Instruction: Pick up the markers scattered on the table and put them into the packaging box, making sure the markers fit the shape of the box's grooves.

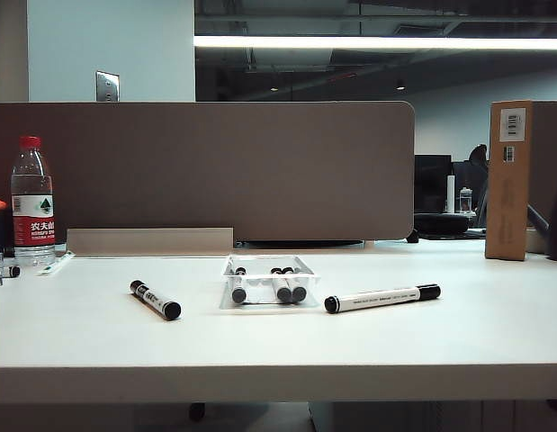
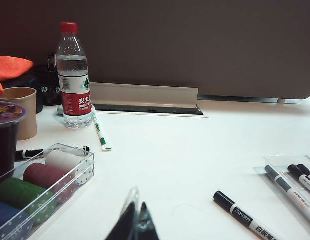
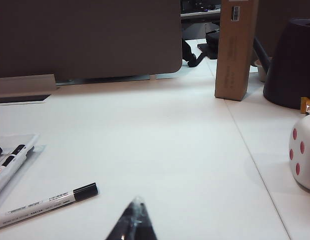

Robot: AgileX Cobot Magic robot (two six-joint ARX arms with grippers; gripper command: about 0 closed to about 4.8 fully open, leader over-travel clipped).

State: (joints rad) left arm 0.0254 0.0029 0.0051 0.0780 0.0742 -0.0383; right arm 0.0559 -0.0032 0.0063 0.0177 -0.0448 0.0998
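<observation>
The clear packaging box (image 1: 265, 265) lies mid-table with three markers (image 1: 281, 286) resting in its grooves. A dark-barrelled marker (image 1: 155, 300) lies loose to its left and a white-barrelled one (image 1: 382, 298) to its right. Neither arm shows in the exterior view. My left gripper (image 2: 137, 204) is shut and empty, well above the table, with the dark marker (image 2: 245, 217) and the box (image 2: 275, 162) off to one side. My right gripper (image 3: 137, 201) is also shut and empty, well above the table.
At the far left stand a water bottle (image 1: 32, 202), a green-and-white pen (image 2: 100, 131), a small marker (image 2: 44, 151), a cup (image 2: 22, 112) and a clear box of coloured rolls (image 2: 39, 185). On the right are a brown cardboard box (image 1: 508, 180), a dark pot (image 3: 291, 62) and a white red-dotted object (image 3: 305, 155).
</observation>
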